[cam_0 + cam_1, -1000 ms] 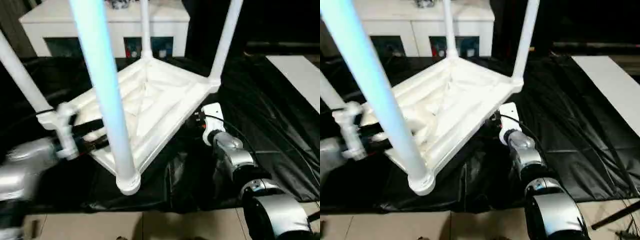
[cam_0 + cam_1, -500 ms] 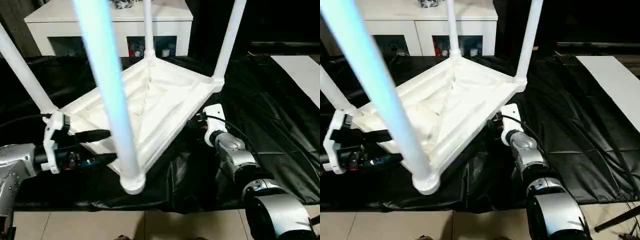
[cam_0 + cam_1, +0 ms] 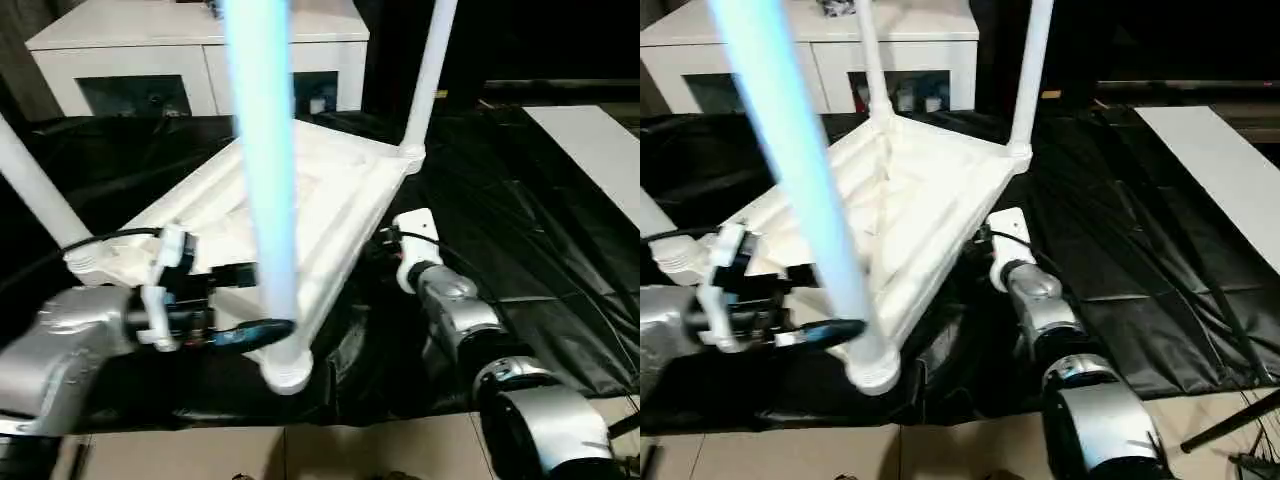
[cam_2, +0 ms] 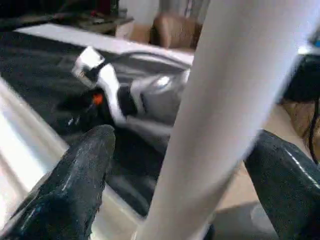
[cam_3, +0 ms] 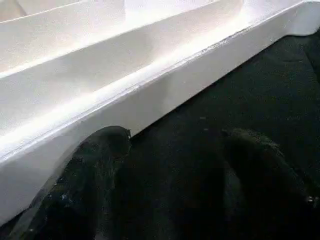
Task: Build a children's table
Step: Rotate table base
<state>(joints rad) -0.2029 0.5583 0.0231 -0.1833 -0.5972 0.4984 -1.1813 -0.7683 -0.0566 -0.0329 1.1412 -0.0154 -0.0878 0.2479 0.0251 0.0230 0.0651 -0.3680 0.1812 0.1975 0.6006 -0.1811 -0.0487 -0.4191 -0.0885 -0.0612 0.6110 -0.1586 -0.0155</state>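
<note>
The children's table (image 3: 330, 200) lies upside down on a black sheet, its white tube legs pointing up. The nearest leg (image 3: 265, 180) rises from the front corner socket (image 3: 285, 368). My left gripper (image 3: 245, 303) reaches in from the left, open. In the left wrist view its two black fingers (image 4: 75, 185) stand on either side of that leg (image 4: 225, 100) with gaps on both sides. My right gripper (image 3: 385, 245) sits low at the table top's right edge. In the right wrist view its fingers (image 5: 85, 185) are spread open over the sheet, beside the white rim (image 5: 150, 85).
A white cabinet (image 3: 150, 60) with glass doors stands behind the table. The black sheet (image 3: 520, 220) covers the work table around it, and a white board (image 3: 590, 150) lies at the far right. Beige tiles (image 3: 200, 455) run along the near edge.
My left arm has swung right, from the table's left side to the near leg, and its fingers now straddle the leg. The camera has shifted. The right arm has stayed put.
</note>
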